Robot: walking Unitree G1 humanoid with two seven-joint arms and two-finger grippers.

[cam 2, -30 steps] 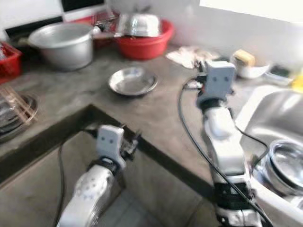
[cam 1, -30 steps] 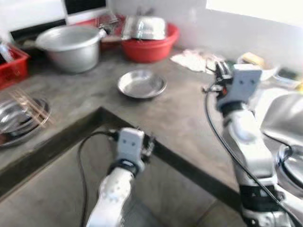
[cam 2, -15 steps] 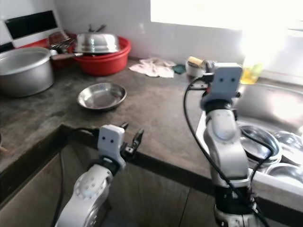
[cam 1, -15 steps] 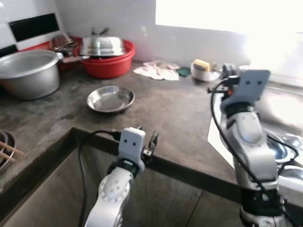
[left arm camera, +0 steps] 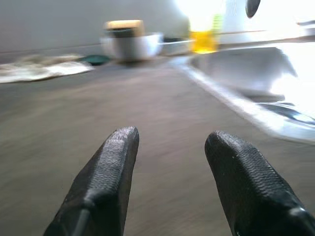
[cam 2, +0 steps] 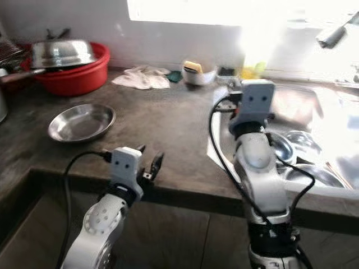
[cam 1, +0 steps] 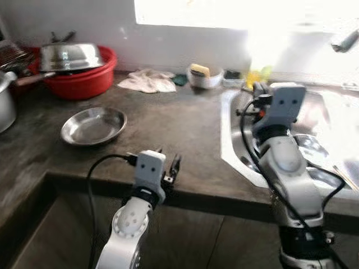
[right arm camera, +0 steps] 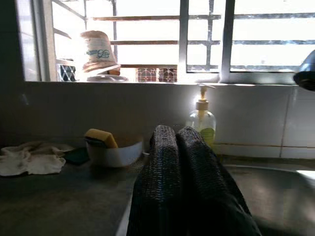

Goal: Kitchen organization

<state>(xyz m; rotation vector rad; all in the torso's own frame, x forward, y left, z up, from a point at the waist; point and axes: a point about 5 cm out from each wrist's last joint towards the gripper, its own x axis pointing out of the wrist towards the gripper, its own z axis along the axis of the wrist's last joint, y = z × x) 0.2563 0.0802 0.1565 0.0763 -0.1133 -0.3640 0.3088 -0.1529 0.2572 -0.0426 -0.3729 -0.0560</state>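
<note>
Two silver arms reach over a dark counter [cam 1: 185,129] in the head views. The left gripper [cam 1: 167,167] hangs at the counter's front edge, fingers spread, holding nothing. The right gripper [cam 1: 259,93] rises over the sink [cam 1: 238,162], which holds steel bowls [cam 2: 291,147]. A steel dish [cam 1: 93,125] rests on the counter left of the sink; farther left, a red basin [cam 1: 81,84] carries a steel lid.

The left wrist view shows both fingers [left arm camera: 106,182] apart above the counter, the sink beyond.

The right wrist view shows fingers [right arm camera: 172,187] pressed together, empty, facing a soap bottle [right arm camera: 201,123] and a sponge bowl [right arm camera: 113,150] behind the sink.
</note>
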